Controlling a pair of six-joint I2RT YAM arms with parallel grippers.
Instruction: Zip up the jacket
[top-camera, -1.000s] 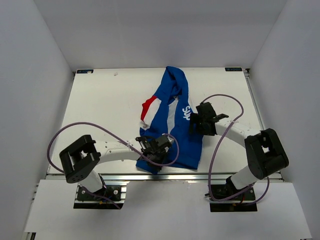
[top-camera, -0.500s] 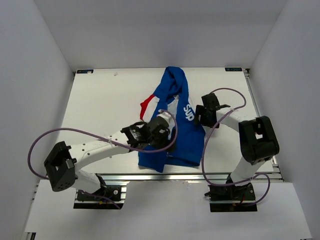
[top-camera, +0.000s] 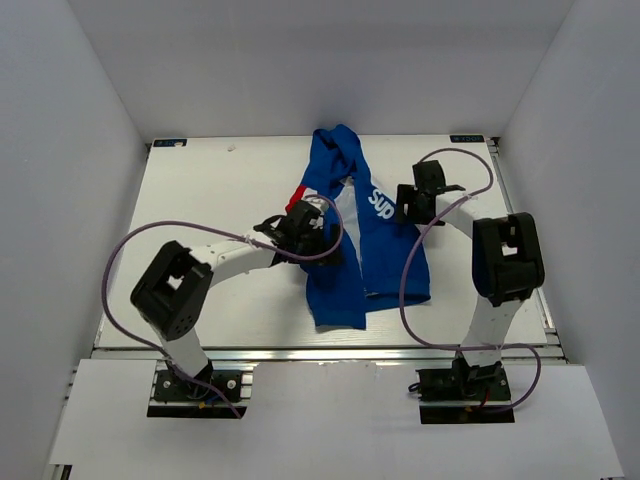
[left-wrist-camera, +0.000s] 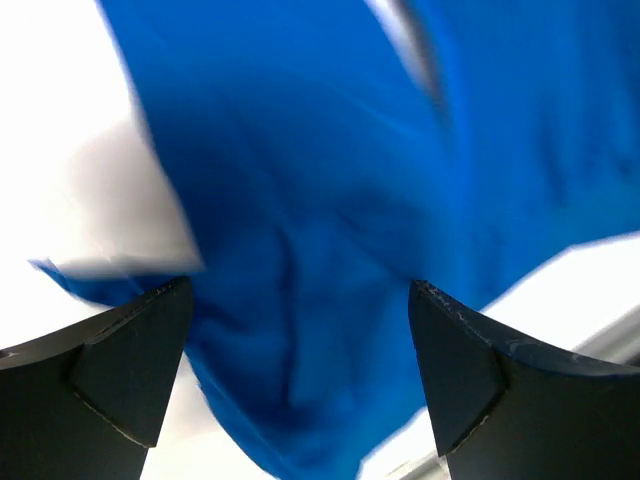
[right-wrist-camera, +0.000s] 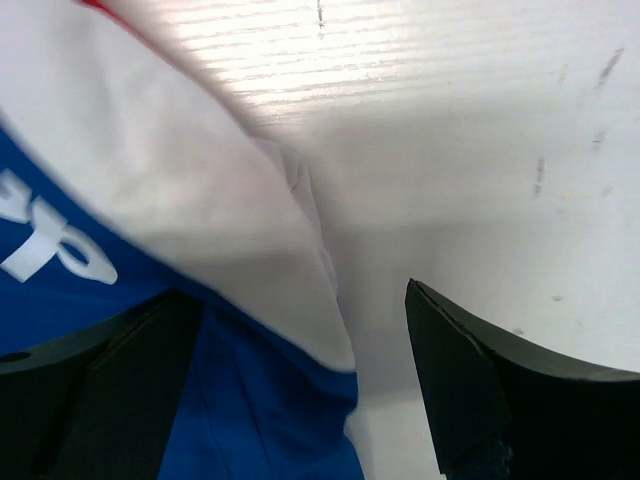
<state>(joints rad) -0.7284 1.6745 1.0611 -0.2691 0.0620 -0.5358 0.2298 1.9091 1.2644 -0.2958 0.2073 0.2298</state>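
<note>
Jacket (top-camera: 340, 290) lay rumpled mid-table (top-camera: 200, 190), fronts apart, unzipped. Left hand (top-camera: 300, 228) gaped over blue cloth, gripping nothing. Right hand (top-camera: 420, 195) was likewise open beside the lettering. I judged we were at the arranging stage. Next: align the fronts and locate the slider.

You've got soft matt cloth on the jacket (top-camera: 340, 285), with a smoother white lining at the left of the right wrist view. The table (top-camera: 200, 200) is matt white, finely ribbed and a bit scuffed. The left gripper (left-wrist-camera: 300, 285) and right gripper (right-wrist-camera: 300, 290) look like dull black plastic. The rail (top-camera: 300, 352) at the bottom edge is brushed metal.
</note>
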